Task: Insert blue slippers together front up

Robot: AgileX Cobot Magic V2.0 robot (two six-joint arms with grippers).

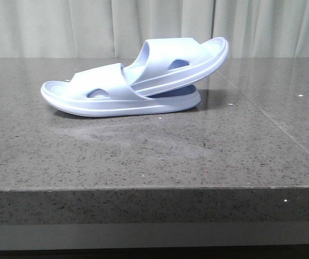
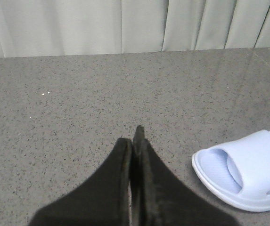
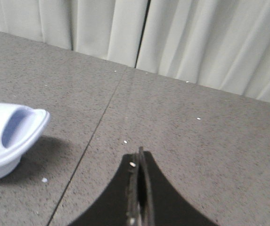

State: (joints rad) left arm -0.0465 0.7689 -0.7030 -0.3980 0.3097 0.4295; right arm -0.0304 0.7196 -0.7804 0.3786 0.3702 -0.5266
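Stretching across every view is the grey speckled stone table [image 1: 154,156], with pale pleated curtains [image 1: 89,27] hanging behind its far edge. A thin seam line runs over the tabletop on the right side in the front view, and it shows up again in the right wrist view.

The blue slippers sit near the middle of the table, a bit toward the back, side-on to the front camera. The lower slipper [image 1: 116,102] lies flat on its sole, open toe pointing to the robot's left. The upper slipper [image 1: 184,62] has its heel end tucked in under the lower one's strap, so it's nested into it, and its toe end tilts up and sticks out past the lower heel on the right. Both straps have an oval side hole facing the camera. A dark shadow sits under the raised toe.

In the left wrist view you only get the toe end of the lower slipper, with its ribbed footbed just visible inside the strap. In the right wrist view just the heel ends poke in from the side.

Smallest stuff: the left gripper [image 2: 135,136] has its black fingers pressed together with nothing between them, hanging over bare table near the slipper's toe but apart from it. The right gripper [image 3: 140,157] is the same deal, fingers clenched on nothing, well off from the heels.
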